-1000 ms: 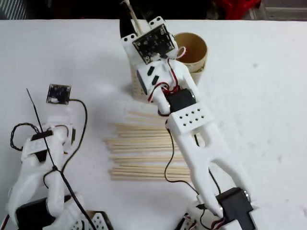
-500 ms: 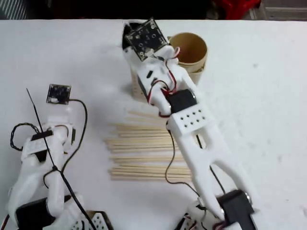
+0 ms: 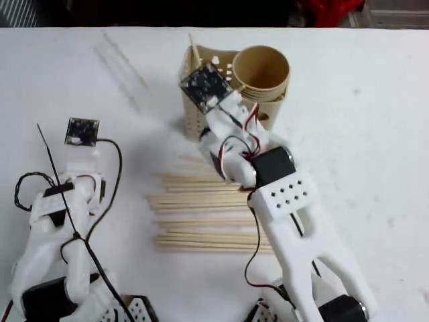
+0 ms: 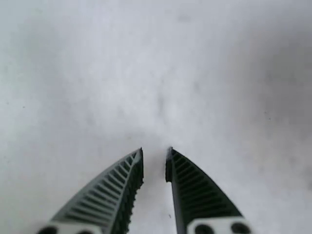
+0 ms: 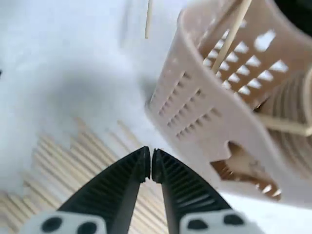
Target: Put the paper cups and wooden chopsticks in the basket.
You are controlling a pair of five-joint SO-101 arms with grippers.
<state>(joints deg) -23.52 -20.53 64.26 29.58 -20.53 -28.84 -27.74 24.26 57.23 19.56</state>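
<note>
Currently the right hand (image 5: 150,157), pressed together and empty, sits above pale wooden chopsticks (image 3: 194,201) lying on the white desk (image 3: 375,134), beside the beige perforated plastic basket (image 3: 191,97) holding stacked tan paper cups (image 3: 265,67). The left hand (image 4: 155,161) is slightly spread, empty.

Beige perforated plastic basket (image 3: 190,111) stands upright on the tabletop (image 3: 348,134), open side up. Brown paper cups (image 3: 265,70), nested in a stack, sit mouth-up at one end of the basket, the top cup rising above the rim. One single chopstick (image 3: 192,47) stands tilted in the basket's opposite corner, tip poking above the rim. Most of the rest of the wooden chopsticks (image 3: 194,209), pale and thin, lie in a loose, roughly parallel pile flat on the tabletop just beside the basket; one lies apart, left of the basket towards the back of the table.
</note>
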